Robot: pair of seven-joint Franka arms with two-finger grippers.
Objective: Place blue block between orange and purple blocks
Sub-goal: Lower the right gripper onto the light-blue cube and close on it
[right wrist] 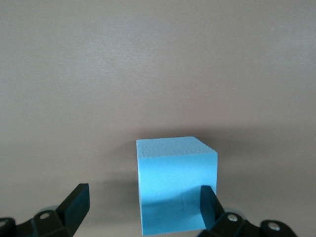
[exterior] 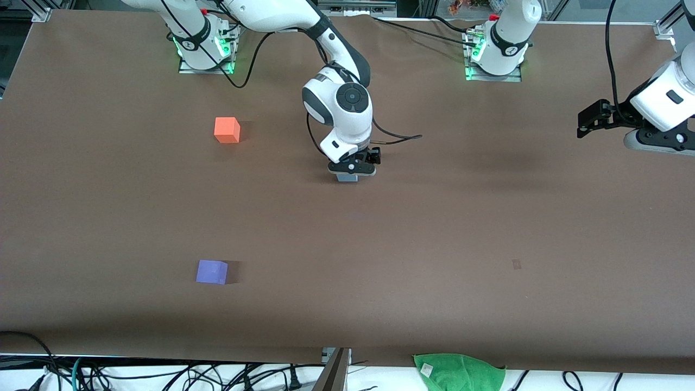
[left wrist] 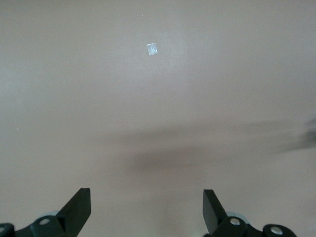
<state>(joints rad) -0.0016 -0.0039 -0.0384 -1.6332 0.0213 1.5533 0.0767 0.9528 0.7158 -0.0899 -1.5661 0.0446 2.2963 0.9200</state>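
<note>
Blue block (right wrist: 177, 185): on the table (exterior: 488, 217), about mid-table, closer to the robots' edge; sits below the open fingers of the right pincer (exterior: 352, 172), off-centre, near one finger.
Right pincer: spread wide, just above the block, pinching nothing yet.
Left pincer (left wrist: 146, 210): spread, empty, waits over the left arm's end of the table.
Orange block (exterior: 227, 130), purple block (exterior: 212, 271): well apart, toward the right arm's end.
Handling: likely light, stiff foam, matte, not slippery; best gripped on two opposite flat faces, centred.
</note>
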